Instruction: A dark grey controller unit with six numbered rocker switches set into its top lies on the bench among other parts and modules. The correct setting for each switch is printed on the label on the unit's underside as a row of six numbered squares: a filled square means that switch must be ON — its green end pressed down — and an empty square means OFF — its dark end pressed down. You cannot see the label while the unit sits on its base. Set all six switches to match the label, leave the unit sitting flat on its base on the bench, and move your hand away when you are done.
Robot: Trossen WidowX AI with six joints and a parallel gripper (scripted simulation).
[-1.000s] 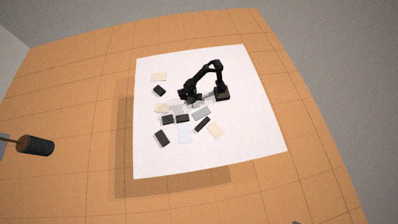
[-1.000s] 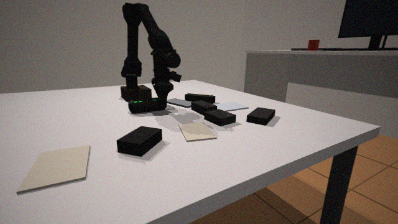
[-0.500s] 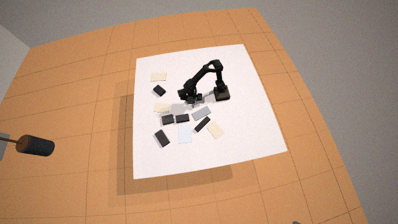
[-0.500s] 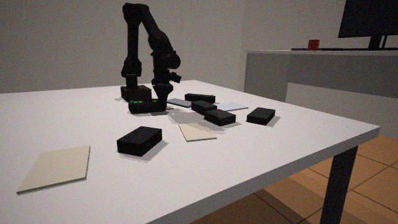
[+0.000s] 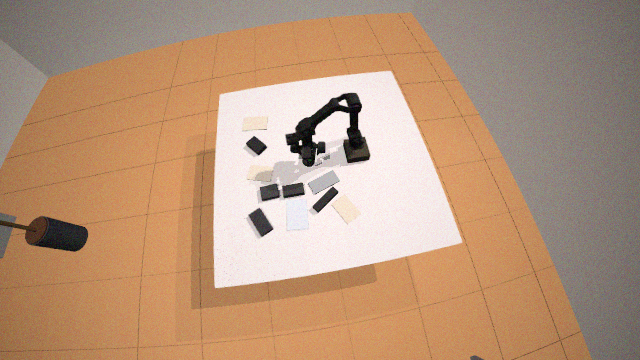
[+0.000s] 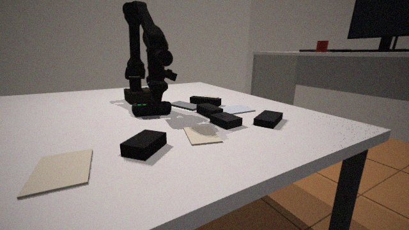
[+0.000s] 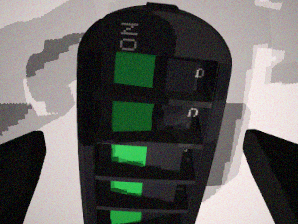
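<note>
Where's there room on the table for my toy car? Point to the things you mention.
There's room between the pale blue card (image 5: 297,215) (image 6: 241,110) and the table edge beyond it. It's crowded where two black blocks (image 5: 293,190) (image 6: 226,120) sit near the grey plate (image 5: 323,182) (image 6: 184,105) and black bar (image 5: 325,199) (image 6: 205,101).

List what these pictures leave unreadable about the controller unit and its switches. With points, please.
- Label on the underside of the controller unit (image 6: 151,109) (image 7: 90,175): faces down in every view.
- Fifth switch: cut off by the wrist view's lower edge.
- Most switch numbers: too blurred in the wrist view.
- Switch settings, top view: too small, and the arm (image 5: 320,114) (image 6: 156,39) crowds the unit.
</note>
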